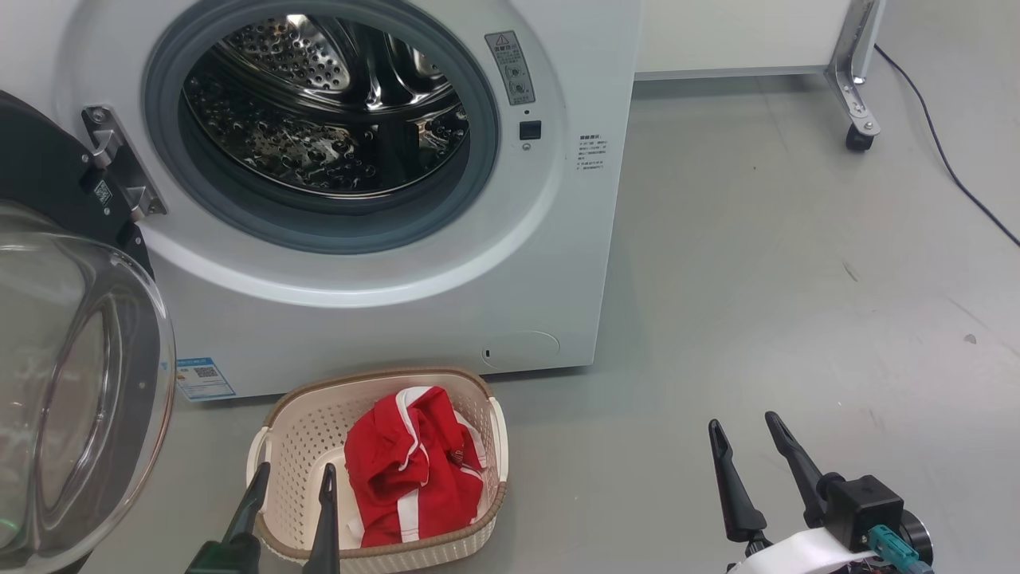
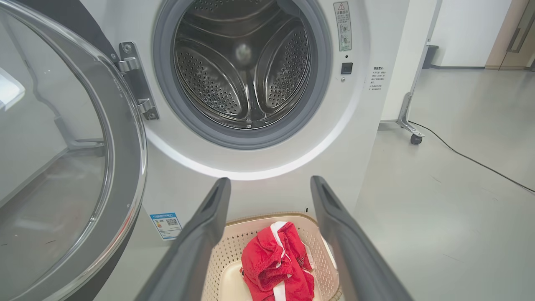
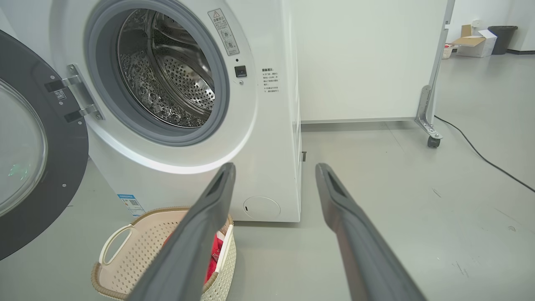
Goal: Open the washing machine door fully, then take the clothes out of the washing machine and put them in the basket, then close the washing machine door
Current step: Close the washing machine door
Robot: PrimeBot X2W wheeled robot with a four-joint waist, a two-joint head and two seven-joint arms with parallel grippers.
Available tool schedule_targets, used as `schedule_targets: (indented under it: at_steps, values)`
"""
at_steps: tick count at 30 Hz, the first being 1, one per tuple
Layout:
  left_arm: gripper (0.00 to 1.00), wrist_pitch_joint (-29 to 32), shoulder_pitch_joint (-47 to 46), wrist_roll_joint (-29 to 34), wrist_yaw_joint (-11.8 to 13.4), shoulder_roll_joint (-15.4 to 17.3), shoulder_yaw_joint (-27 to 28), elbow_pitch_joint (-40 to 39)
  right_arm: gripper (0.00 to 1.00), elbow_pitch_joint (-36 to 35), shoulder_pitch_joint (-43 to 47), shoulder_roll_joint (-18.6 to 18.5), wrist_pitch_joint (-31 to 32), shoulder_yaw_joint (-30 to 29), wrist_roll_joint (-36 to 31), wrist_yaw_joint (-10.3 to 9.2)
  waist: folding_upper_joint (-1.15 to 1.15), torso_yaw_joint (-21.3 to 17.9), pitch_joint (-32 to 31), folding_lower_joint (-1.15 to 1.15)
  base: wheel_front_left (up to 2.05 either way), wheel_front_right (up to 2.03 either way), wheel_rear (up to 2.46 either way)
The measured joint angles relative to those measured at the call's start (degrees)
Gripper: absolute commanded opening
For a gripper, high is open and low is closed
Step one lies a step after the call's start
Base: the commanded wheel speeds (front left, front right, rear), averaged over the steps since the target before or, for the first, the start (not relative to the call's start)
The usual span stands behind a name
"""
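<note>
The white washing machine (image 1: 398, 319) stands with its steel drum (image 1: 319, 112) bare of cloth. Its round black door (image 1: 72, 383) with the glass bowl is swung wide to the left, also in the left wrist view (image 2: 62, 167) and the right wrist view (image 3: 29, 154). On the floor in front sits the cream basket (image 1: 299, 434) holding the red clothes (image 1: 410, 466) with white stripes. My left gripper (image 1: 293, 472) hovers open over the basket's left part, nothing between its fingers. My right gripper (image 1: 745, 426) stands open above bare floor to the basket's right.
A white panel on a metal leg with a castor (image 1: 859, 137) stands behind and right of the machine. A black cable (image 1: 948, 159) runs across the grey floor at the far right. Boxes and a bin (image 3: 501, 39) sit far off.
</note>
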Motion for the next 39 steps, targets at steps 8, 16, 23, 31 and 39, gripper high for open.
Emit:
schedule_targets:
  at_steps: [8, 16, 23, 31, 39]
  values:
    - [1.0, -0.01, 0.02, 0.05, 0.21, 0.03, 0.09, -0.54, 1.0, -0.02, -0.01, 0.01, 0.0, -0.09, 0.0, -0.07, 0.0, -0.04, 0.22, 0.0, -0.24, 0.24, 0.0]
    - [1.0, -0.01, 0.02, 0.07, 0.44, 0.03, 0.11, -0.63, 1.0, -0.02, -0.01, 0.01, 0.0, -0.13, 0.0, -0.08, 0.0, -0.04, 0.28, 0.0, -0.01, 0.01, 0.0]
    - [1.0, -0.01, 0.02, 0.14, 0.46, 0.03, 0.09, -0.71, 1.0, -0.02, -0.01, 0.02, 0.0, -0.23, -0.01, -0.08, 0.0, 0.15, 0.14, 0.0, 0.0, 0.0, 0.0]
    - [1.0, -0.01, -0.06, 0.81, 0.46, 0.04, -0.54, -0.86, 1.0, -0.45, -0.01, 0.05, 0.0, -1.6, -0.18, -0.53, 0.0, 1.75, 0.04, 0.0, 0.0, 0.0, 0.0]
    - [1.0, -0.01, -0.12, 1.65, 0.57, 0.04, -0.45, -1.01, 1.0, -1.02, 0.0, 0.05, 0.0, -2.13, -0.7, -0.52, 0.0, 5.16, -0.04, 0.0, 0.0, 0.0, 0.0]
